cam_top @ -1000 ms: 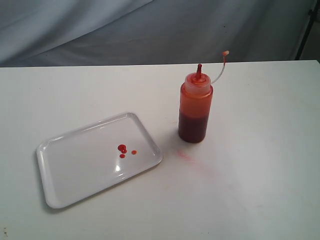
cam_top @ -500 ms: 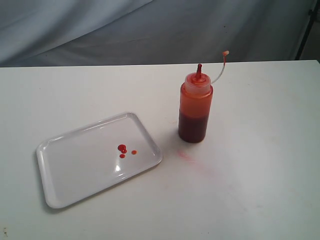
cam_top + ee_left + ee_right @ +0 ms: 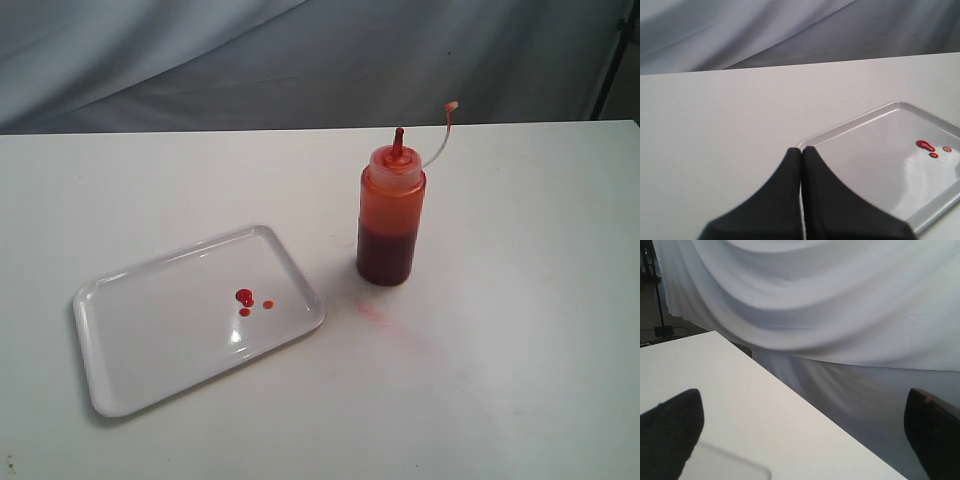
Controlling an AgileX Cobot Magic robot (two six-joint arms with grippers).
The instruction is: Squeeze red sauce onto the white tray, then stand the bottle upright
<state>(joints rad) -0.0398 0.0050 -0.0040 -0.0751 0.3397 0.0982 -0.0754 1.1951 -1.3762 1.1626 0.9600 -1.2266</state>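
Note:
The bottle (image 3: 390, 215) stands upright on the white table, right of the white tray (image 3: 160, 330), with its red nozzle (image 3: 399, 138) up and its small cap (image 3: 452, 105) on the tether beside it. Three small drops of red sauce (image 3: 246, 298) lie on the tray's right half. Neither gripper shows in the exterior view. In the left wrist view my left gripper (image 3: 801, 150) is shut and empty, its tips over the corner of the tray (image 3: 875, 165), with the red sauce (image 3: 926, 146) further along. My right gripper (image 3: 802, 405) is wide open and holds nothing.
A faint pinkish smear (image 3: 385, 322) marks the table in front of the bottle. A grey cloth backdrop (image 3: 300, 60) hangs behind the table's far edge. In the right wrist view a pale rounded-corner shape (image 3: 725, 462) shows low down; I cannot tell what it is.

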